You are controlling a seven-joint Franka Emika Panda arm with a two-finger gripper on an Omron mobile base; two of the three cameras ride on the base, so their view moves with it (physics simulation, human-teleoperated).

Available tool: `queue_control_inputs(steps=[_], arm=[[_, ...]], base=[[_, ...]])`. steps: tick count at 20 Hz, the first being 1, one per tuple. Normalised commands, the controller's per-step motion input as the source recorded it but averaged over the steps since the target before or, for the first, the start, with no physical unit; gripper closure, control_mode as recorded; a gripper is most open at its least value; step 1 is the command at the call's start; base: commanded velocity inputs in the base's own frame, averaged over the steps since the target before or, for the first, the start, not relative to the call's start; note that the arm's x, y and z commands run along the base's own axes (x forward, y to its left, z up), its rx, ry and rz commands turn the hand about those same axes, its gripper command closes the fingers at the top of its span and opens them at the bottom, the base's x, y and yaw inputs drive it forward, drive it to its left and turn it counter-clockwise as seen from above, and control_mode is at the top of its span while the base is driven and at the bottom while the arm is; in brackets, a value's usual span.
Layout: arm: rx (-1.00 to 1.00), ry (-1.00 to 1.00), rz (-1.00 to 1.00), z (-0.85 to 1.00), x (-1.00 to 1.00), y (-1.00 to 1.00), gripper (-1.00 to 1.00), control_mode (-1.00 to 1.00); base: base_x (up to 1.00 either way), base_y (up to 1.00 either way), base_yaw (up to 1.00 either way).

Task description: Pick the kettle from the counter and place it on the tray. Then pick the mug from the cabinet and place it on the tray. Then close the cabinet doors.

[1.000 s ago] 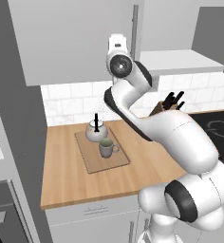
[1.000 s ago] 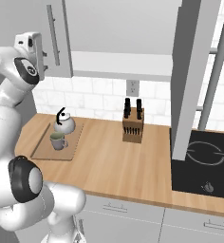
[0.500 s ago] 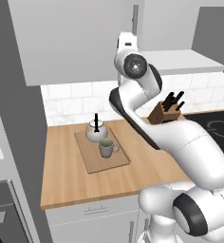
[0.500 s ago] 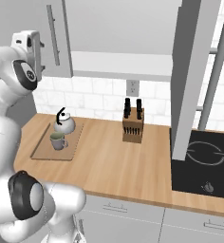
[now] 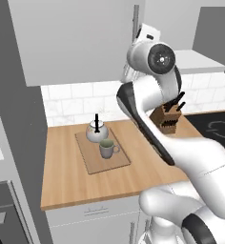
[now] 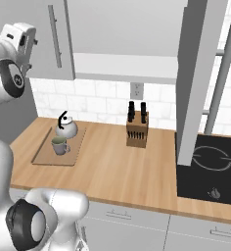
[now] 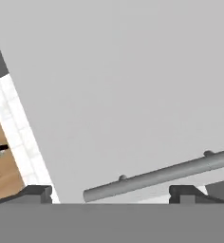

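Counter (image 6: 117, 166): kettle (image 5: 96, 131), mug (image 5: 106, 148) on tray (image 5: 93, 159); hand (image 7: 111, 192) wide at door handle (image 7: 166, 174).

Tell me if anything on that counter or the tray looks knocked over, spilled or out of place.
Nothing stands out. The kettle and mug both stand upright on the tray, which lies flat on the counter. The knife block sits upright near the wall. No spills show.

We are in a rendered home kitchen: a wooden counter (image 6: 117, 166) over white drawers (image 6: 132, 220), a tiled wall (image 6: 107, 100) at centre, grey cabinets (image 5: 71, 38) at the top, a black hob (image 6: 208, 169) lower right, a knife block (image 6: 137, 131) mid-frame.
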Motion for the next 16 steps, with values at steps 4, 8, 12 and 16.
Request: queue_control_inputs(steps=[4, 8, 12, 16], arm=[[0.68, 0.0, -0.01, 0.1, -0.88, -0.11, -1.0, -1.0], [0.76, 0.01, -0.14, 0.0, -0.79, -0.16, -1.0, -1.0], [0.66, 0.05, -0.64, -0.09, -0.69, -0.01, -1.0, -1.0], [0.53, 0.14, -0.89, -0.26, -0.45, 0.0, -1.0, -1.0]], base=[[0.0, 0.0, 0.0], [0.0, 0.0, 0.0], [0.0, 0.0, 0.0], [0.0, 0.0, 0.0]])
